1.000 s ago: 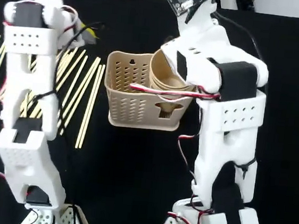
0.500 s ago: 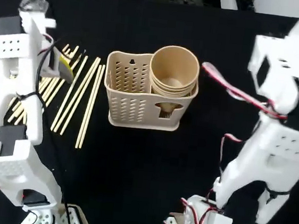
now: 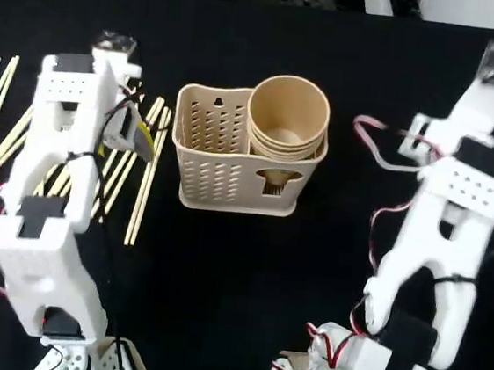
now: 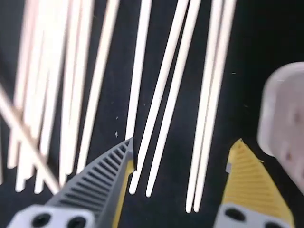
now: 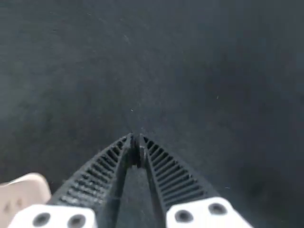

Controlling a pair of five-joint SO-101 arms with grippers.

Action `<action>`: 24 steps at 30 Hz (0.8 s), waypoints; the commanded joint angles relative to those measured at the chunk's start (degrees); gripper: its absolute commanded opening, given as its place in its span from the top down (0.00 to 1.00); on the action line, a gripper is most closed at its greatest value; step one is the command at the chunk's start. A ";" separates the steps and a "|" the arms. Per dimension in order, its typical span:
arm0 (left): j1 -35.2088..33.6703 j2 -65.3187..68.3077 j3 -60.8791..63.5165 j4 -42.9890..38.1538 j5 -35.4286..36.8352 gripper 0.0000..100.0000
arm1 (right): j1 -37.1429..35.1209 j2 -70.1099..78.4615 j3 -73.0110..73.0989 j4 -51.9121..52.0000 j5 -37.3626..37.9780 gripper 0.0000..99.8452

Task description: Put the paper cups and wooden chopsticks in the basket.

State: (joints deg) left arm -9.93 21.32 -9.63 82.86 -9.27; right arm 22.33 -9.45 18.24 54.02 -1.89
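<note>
Much of the spread of wooden chopsticks (image 3: 149,170) is hidden under the left arm (image 3: 61,148) in the high view, where wrist and wires also mask the left jaws. The left wrist view shows them set wide apart, one grey and ribbed, one yellow, holding nothing. Several chopsticks lie flat on the black counter (image 3: 217,297) directly below the gap between them. More run out past the grey jaw, their far ends blurred and cut off. Just beyond the yellow jaw a pale rounded shape (image 4: 285,111) is cut by the edge and too blurred to name for certain. The basket (image 3: 208,176) stands just beside these jaws, on their yellow side. The stacked paper cups (image 3: 288,110) stand upright in the compartment farther from the jaws, and the nearer compartment shows its perforated wall. The right jaws are pressed together at the tips with nothing between them, over bare counter, and the right arm (image 3: 455,185) stands well apart from the basket. A pale blurred corner (image 5: 23,190) beside them cannot be made out.
</note>
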 commanded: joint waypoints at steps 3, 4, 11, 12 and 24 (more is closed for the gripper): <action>0.84 12.40 -12.53 2.81 -0.09 0.69 | -1.93 -0.40 17.71 -23.56 -6.42 0.99; 0.92 15.03 -15.69 4.66 -0.09 0.69 | -2.02 -0.22 20.26 -26.99 -5.98 0.99; 0.92 28.57 -34.42 15.47 -0.44 0.91 | -4.48 -0.31 26.95 -36.31 -2.37 0.99; 0.92 29.71 -36.35 16.97 -0.53 0.95 | -4.48 -0.22 26.95 -36.40 -2.02 0.99; 2.42 23.30 -32.57 18.02 -1.85 0.97 | -4.75 -0.13 27.12 -36.40 -1.85 0.99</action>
State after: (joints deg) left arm -8.88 51.30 -44.09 100.35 -10.42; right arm 18.20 -9.45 45.58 18.77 -4.53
